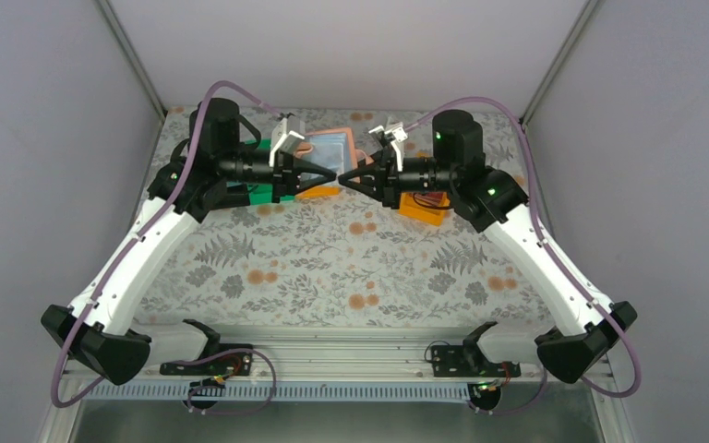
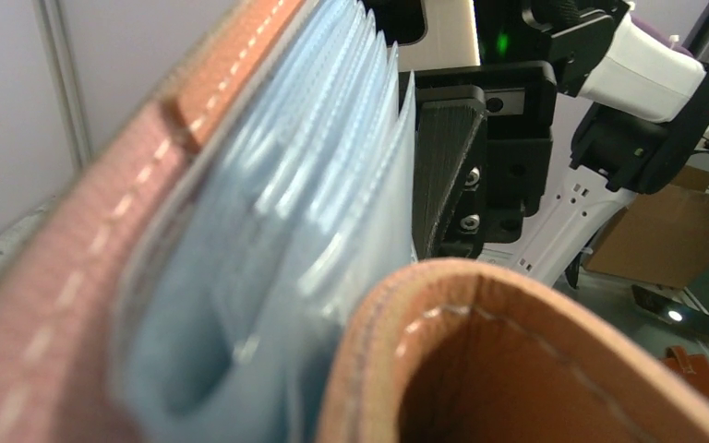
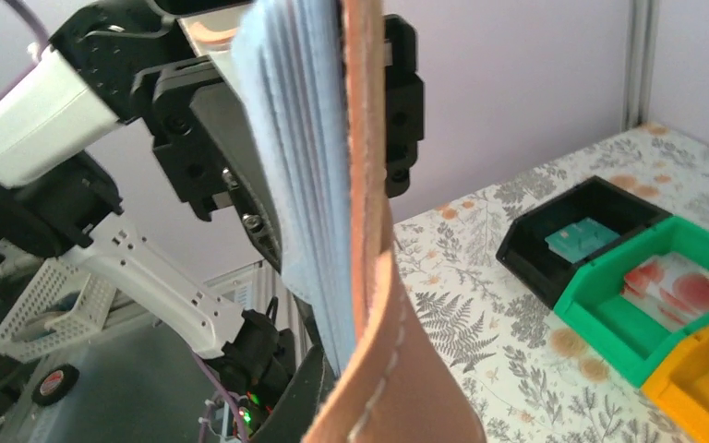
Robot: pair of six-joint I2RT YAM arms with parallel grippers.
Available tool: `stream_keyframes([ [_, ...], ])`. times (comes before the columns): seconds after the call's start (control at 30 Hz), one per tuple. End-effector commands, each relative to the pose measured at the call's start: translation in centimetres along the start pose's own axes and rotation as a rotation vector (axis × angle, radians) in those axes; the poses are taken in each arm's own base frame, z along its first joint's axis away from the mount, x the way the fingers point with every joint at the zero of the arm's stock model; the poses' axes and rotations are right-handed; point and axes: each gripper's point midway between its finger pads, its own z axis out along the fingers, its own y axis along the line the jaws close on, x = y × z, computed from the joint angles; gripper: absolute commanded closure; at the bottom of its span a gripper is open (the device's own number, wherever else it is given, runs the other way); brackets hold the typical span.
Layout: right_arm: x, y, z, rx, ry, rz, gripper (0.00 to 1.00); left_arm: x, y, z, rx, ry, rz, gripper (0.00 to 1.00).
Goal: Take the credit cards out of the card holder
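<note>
A table (image 1: 351, 277) is seen, covered with a pale cloth on which grey ferns and orange flowers are printed. Left of the centre of the top view, a green bin (image 1: 257, 194) is placed on the cloth, and an orange bin (image 1: 321, 192) is set just beside it on its right. A second orange bin (image 1: 422, 210) is placed right of the centre, apart from these. At the right of the right wrist view, a black bin (image 3: 537, 266) is shown touching the green one.

Ahead of me: fern-and-flower printed tablecloth (image 1: 332, 268). On it, black plastic bin (image 3: 537, 260), green plastic bin (image 3: 609, 325), yellow-orange plastic bin (image 3: 702, 383), side by side, touching. Grey walls (image 1: 351, 46) behind.
</note>
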Motion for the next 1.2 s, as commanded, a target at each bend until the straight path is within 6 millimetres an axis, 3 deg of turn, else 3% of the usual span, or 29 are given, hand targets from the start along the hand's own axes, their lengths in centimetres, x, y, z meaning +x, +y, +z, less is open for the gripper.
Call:
stream_keyframes([
  [0.0,-1.5,0.7,-0.3,-0.026,-0.035,-0.043,0.96,-0.6,-1.3,0.0,0.060,-0.022,0.025,0.98],
  [0.03,-1.5,0.6,-0.4,-0.014,-0.037,-0.044,0.96,-0.6,-0.8,-0.1,0.028,-0.020,0.021,0.96],
  [0.13,-1.4,-0.6,-1.4,0.093,-0.049,-0.019,0.96,-0.1,3.6,-0.8,-0.235,0.002,-0.008,0.59],
  [0.17,-1.3,-1.1,-1.8,0.124,-0.049,-0.003,0.96,0.1,5.9,-1.7,-0.374,0.012,-0.019,0.52],
  [0.3,-0.8,-1.0,-2.8,0.154,-0.050,0.036,0.96,1.4,13.6,-8.0,-0.914,0.066,-0.037,0.46],
  [0.4,-0.7,-1.5,-3.9,0.224,-0.065,0.056,0.96,2.3,15.2,-11.0,-1.078,0.082,-0.064,0.36],
  [0.57,-0.5,-5.9,-6.3,0.472,-0.105,0.170,0.96,2.9,15.4,-12.7,-1.106,0.051,-0.118,0.28],
  [0.67,0.3,-9.0,-6.9,0.625,-0.076,0.276,0.96,1.7,15.2,-13.4,-1.104,0.019,-0.109,0.29],
  [0.77,0.8,-11.2,-7.4,0.740,-0.048,0.370,0.96,-1.1,13.8,-12.7,-1.021,-0.024,-0.047,0.31],
  [0.87,1.2,-12.5,-7.5,0.807,-0.032,0.417,0.96,-3.6,11.2,-9.9,-0.802,-0.065,0.004,0.34],
  [0.97,1.1,-12.2,-5.9,0.743,-0.010,0.381,0.96,-4.2,5.5,-5.0,-0.379,-0.098,0.013,0.43],
  [1.03,0.5,-10.2,-4.1,0.593,-0.007,0.322,0.96,-2.9,3.1,-2.5,-0.200,-0.089,-0.045,0.44],
  [1.1,-0.1,-7.8,-3.0,0.453,-0.019,0.245,0.96,-1.3,2.2,-0.7,-0.126,-0.059,-0.089,0.45],
  [1.17,-0.5,-5.4,-2.7,0.325,-0.027,0.164,0.96,-0.2,2.6,0.2,-0.123,-0.036,-0.125,0.46],
])
